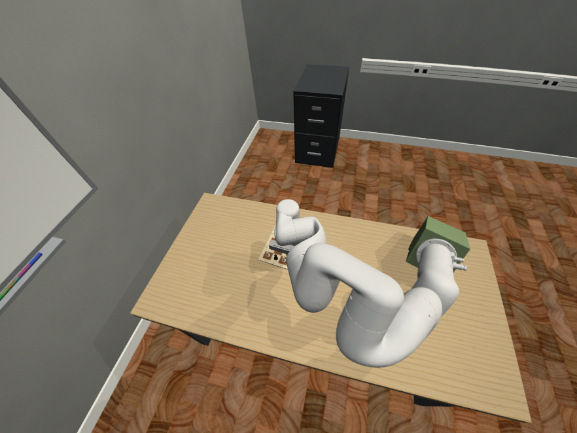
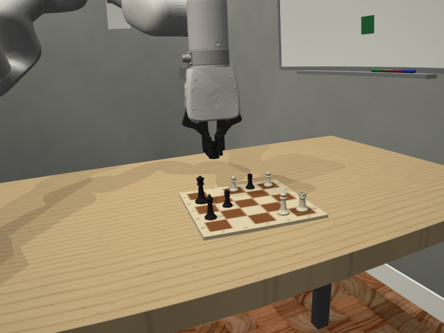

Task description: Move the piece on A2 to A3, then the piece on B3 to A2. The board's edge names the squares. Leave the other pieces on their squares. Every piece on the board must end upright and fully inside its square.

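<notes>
Rook between hand fingers

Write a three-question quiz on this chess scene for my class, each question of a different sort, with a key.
1. True or false: the gripper is shut on a black piece.
2. How many white pieces stand on the board? A) two B) four C) six
3. Is the held piece touching the board?

Key: 1 true. 2 B: two pawns, a taller piece and a rook. 3 No, it hangs above it.
</notes>
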### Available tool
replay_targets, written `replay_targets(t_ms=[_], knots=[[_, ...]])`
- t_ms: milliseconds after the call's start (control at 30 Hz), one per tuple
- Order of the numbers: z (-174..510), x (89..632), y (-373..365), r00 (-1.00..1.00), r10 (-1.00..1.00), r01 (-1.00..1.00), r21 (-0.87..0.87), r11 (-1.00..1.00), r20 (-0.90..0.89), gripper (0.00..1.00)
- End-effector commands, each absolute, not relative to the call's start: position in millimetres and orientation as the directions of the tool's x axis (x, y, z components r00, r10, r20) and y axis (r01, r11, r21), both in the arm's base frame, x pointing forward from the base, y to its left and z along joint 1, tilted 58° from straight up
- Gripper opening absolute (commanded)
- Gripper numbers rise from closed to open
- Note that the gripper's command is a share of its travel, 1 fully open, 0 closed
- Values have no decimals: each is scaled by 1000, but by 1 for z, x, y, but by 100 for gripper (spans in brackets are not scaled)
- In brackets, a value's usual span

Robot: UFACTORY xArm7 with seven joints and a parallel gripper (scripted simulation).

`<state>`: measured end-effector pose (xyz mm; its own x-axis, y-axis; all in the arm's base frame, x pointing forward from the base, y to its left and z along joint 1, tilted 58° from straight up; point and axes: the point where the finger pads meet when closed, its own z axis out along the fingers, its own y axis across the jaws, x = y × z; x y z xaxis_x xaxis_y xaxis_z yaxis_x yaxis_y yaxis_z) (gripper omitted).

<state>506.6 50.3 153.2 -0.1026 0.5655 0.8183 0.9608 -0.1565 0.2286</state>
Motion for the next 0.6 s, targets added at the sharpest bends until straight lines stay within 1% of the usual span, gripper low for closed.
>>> replay_targets(t_ms=[0, 333, 567], knots=[[143, 513, 64, -102, 567, 959, 231, -161, 817, 0], [122, 523, 95, -102, 567, 959, 231, -161, 817, 0], [117, 526, 103, -102, 567, 959, 231, -161, 817, 0]])
